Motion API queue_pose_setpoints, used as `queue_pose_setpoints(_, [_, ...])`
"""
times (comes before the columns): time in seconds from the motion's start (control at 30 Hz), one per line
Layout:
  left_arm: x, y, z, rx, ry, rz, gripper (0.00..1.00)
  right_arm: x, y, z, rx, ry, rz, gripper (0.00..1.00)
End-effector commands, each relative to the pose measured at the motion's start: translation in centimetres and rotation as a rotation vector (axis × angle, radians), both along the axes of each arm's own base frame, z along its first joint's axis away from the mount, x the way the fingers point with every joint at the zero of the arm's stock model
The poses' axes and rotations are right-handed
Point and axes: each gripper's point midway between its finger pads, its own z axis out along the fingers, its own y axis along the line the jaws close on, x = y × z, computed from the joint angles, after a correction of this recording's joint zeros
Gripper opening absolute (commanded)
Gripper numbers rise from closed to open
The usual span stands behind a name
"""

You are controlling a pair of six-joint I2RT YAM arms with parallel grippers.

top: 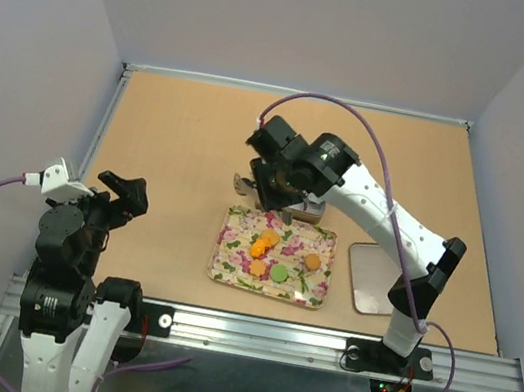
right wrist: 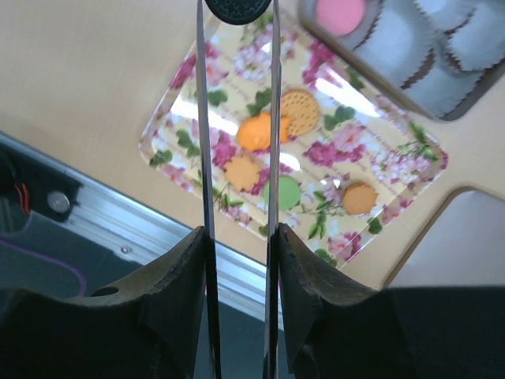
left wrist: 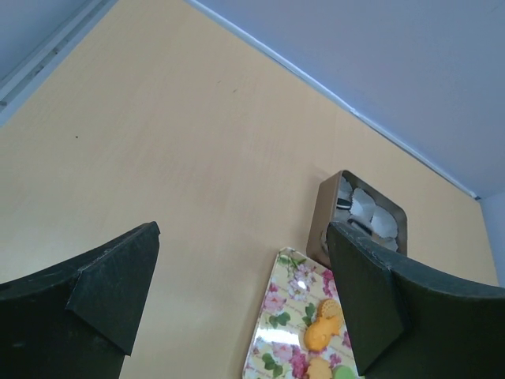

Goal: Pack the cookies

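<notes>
Clamped on a black round ridged cookie (right wrist: 240, 8) with the right gripper (right wrist: 237, 35), thin blades pressing its two sides. Hovering near the brown box (left wrist: 323, 205) of white paper cups (right wrist: 398, 47), just past the far edge of the flower-printed rectangular tray (right wrist: 170, 130). Pinched by the rim rather than the faces, likely so as to drop flat into a cup without brushing the paper walls. Already a pink round cookie (right wrist: 341, 9) sitting in one cup and a black one in another, so packing under way; the other cups in view looking empty.

Left to pack, on the tray: an orange round cookie (right wrist: 254, 133) touching a yellow-tan round biscuit-textured cookie (right wrist: 300, 110), an orange flower-shaped cookie (right wrist: 242, 171) just beside a green round cookie (right wrist: 286, 192), and an orange-and-tan sandwich cookie (right wrist: 359, 197) a little apart. All lying flat, mostly spaced out: handy for slipping a blade down either side of each.

Off to the right of the tray, a pale grey rounded rectangular lid (top: 371, 271), or so it looks, resting on the table, presumably waiting for the box once filled.

Left gripper (left wrist: 241, 237) spread wide, nothing between the fingers, parked well back at the near left and clear of the working arm. Reads as a wait-your-turn posture.
</notes>
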Motion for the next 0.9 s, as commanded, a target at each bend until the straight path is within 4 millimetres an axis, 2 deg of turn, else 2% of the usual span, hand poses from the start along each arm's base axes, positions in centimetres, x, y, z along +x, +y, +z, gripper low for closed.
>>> queue_pose_setpoints(0.0, [1.3, 0.2, 1.1, 0.018, -0.001, 0.007, 0.99, 6.0, -4.3, 3.7, 0.086, -0.072, -0.181, 0.40])
queue_pose_setpoints(0.03, [1.6, 0.2, 0.7, 0.019, 0.009, 0.003, 0.99, 8.0, -5.7, 4.0, 0.096, -0.084, -0.233, 0.39])
queue_pose_setpoints(0.13, [2.5, -0.2, 0.5, 0.019, 0.002, -0.020, 0.98, 11.0, -7.5, 3.9, 0.107, -0.083, -0.294, 0.38])
queue_pose_setpoints(0.27, [3.0, -0.2, 0.0, 0.028, -0.001, -0.022, 0.98, 13.1, -8.6, 2.8, 0.099, -0.060, -0.335, 0.37])
queue_pose_setpoints(0.4, [3.3, -0.7, -0.3, 0.032, 0.004, -0.051, 0.98, 15.4, -8.8, 1.8, 0.118, -0.041, -0.380, 0.36])
queue_pose_setpoints(0.47, [3.6, -0.8, -0.7, 0.035, 0.023, -0.058, 0.98, 16.2, -8.3, 1.2, 0.136, -0.021, -0.378, 0.36])
queue_pose_setpoints(0.57, [3.8, -0.8, -0.9, 0.034, 0.037, -0.063, 0.98, 16.4, -7.7, 0.9, 0.141, -0.009, -0.369, 0.36])
queue_pose_setpoints(0.73, [3.7, -0.8, -0.9, 0.035, 0.032, -0.062, 0.97, 16.4, -8.2, -1.0, 0.098, 0.012, -0.383, 0.36])
queue_pose_setpoints(0.87, [3.7, -0.8, -0.9, 0.032, 0.031, -0.061, 0.97, 16.9, -8.2, -1.7, 0.083, 0.010, -0.389, 0.36])
